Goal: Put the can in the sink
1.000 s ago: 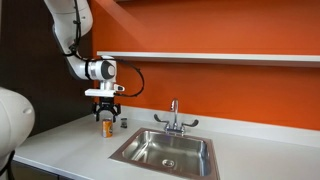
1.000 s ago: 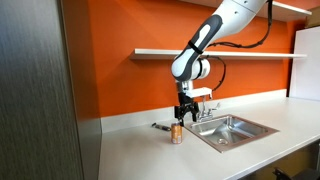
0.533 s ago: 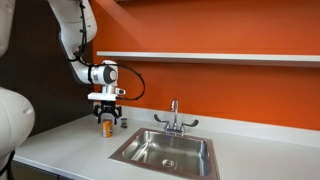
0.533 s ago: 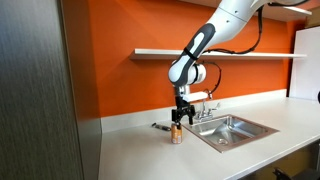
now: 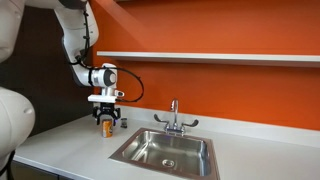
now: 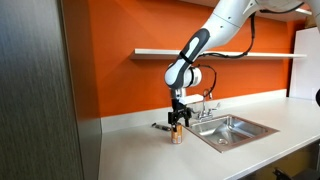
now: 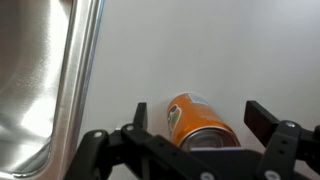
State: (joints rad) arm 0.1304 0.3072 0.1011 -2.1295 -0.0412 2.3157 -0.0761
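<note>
The orange can [image 5: 106, 128] stands upright on the white counter just left of the sink [image 5: 168, 150]; it also shows in the other exterior view [image 6: 177, 135] and in the wrist view [image 7: 196, 120]. My gripper [image 5: 106, 118] hangs straight over it and has come down around its top, also seen in the other exterior view [image 6: 178, 123]. In the wrist view the gripper's [image 7: 200, 118] fingers stand open on either side of the can with gaps, not touching it. The steel sink's rim [image 7: 80, 60] runs along the left of the wrist view.
A small dark object [image 5: 123, 125] lies on the counter just behind the can. The chrome faucet [image 5: 174, 118] stands at the back of the basin. An orange wall with a shelf [image 5: 200, 56] runs behind. A dark panel [image 6: 35, 90] stands at the counter's end.
My gripper has lowered toward the can, from above it to around its top. The can has not moved.
</note>
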